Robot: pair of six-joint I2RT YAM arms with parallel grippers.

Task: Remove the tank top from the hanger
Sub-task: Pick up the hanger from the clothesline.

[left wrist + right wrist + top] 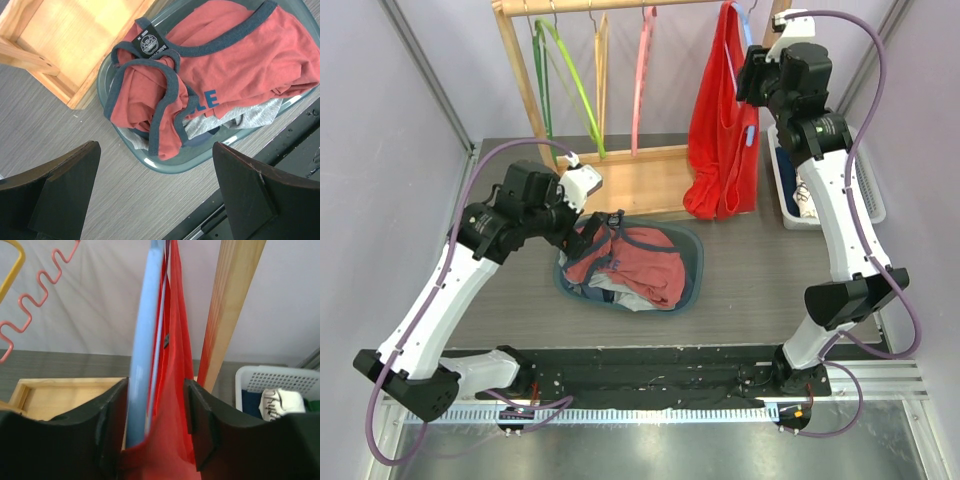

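Note:
The red tank top (720, 130) hangs on a light-blue hanger (747, 28) at the right end of the wooden rack. My right gripper (752, 88) is up at its shoulder. In the right wrist view the hanger's blue arm (145, 340) and the red fabric (175, 370) fill the gap of the right gripper (155, 387). Its jaws are half closed around them, and a firm pinch does not show. My left gripper (578, 212) hovers wide open over the left end of the teal basket (165, 165), with nothing between its fingers (65, 180).
The teal basket (695, 245) holds a red-and-navy shirt (640, 265) and grey clothes. On the wooden rack (520, 85) hang empty green (565, 80), yellow (601, 70) and pink hangers (642, 80). A white crate (788, 190) stands right of the tank top.

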